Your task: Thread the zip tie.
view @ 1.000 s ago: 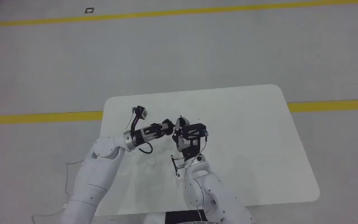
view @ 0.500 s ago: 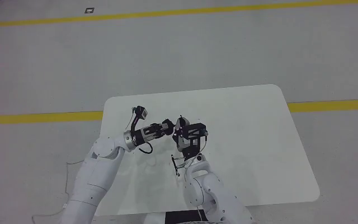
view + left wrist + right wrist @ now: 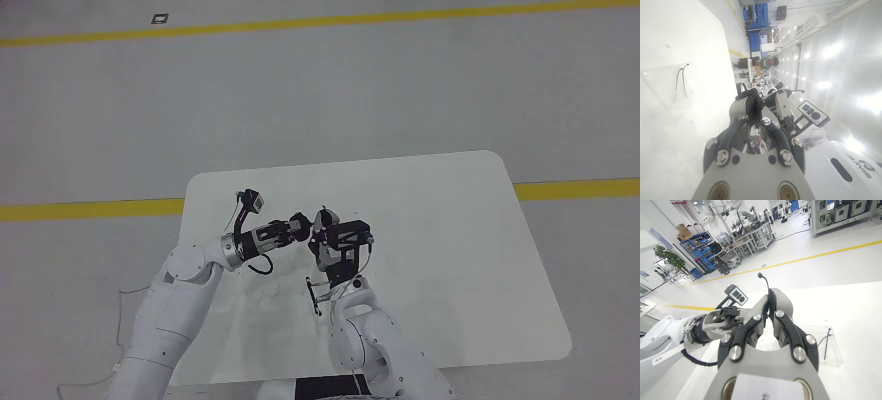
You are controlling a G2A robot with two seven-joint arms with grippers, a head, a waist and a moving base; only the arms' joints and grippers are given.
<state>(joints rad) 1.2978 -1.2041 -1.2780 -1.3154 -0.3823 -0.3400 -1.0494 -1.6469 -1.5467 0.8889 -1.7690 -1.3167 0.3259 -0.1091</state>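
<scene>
A thin black zip tie (image 3: 767,285) is pinched in my right gripper (image 3: 769,298), which is shut on it. The tie's head sticks out past the fingertips. My left gripper (image 3: 753,94) meets the right one tip to tip, shut on the same tie's strap (image 3: 750,117). In the top view the left gripper (image 3: 300,222) and the right gripper (image 3: 322,225) touch above the left middle of the white table (image 3: 450,220).
A clear flat tray (image 3: 836,351) lies on the table near the robot's side, just below the grippers, and holds two spare black zip ties (image 3: 684,83). In the top view the tray (image 3: 318,292) sits beside the right arm. The table's right half lies bare.
</scene>
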